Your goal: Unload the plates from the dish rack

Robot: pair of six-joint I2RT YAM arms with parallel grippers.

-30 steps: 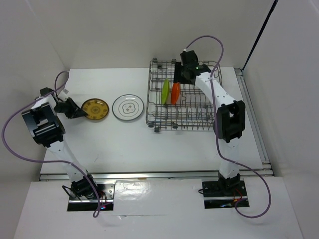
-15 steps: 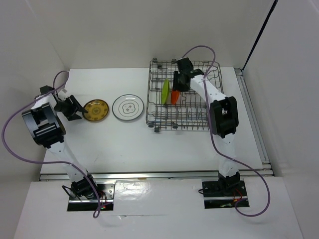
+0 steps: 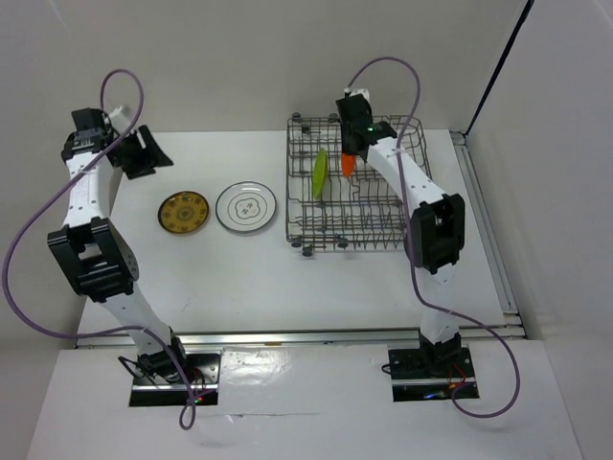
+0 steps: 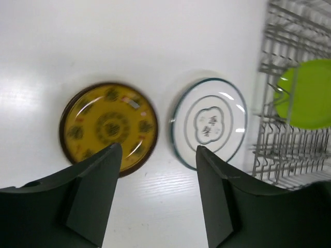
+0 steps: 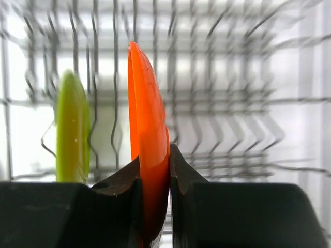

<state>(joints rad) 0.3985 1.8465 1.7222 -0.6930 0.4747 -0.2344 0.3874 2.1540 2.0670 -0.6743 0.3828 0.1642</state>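
My right gripper [image 3: 350, 156] is shut on the rim of the orange plate [image 3: 346, 165], which it holds upright and edge-on over the dish rack [image 3: 293, 196]. In the right wrist view both fingers press the orange plate [image 5: 147, 119]. The lime green plate [image 3: 318, 175] stands upright in the tines just to its left. The yellow-brown patterned plate [image 3: 183, 212] and the white plate with a grey drawing [image 3: 246, 207] lie flat on the table, left of the rack. My left gripper [image 3: 146, 153] hangs open and empty high at the back left, above both flat plates [image 4: 108, 126].
The rack's upright tines [image 5: 232, 93] fill the space behind the orange plate. White walls close in at the back and left. A metal rail [image 3: 484, 230] runs along the table's right side. Bare table lies in front of the plates and rack.
My left gripper opened, left the yellow-brown plate on the table and rose to the back left. My right gripper closed on the orange plate and raised it in the rack.
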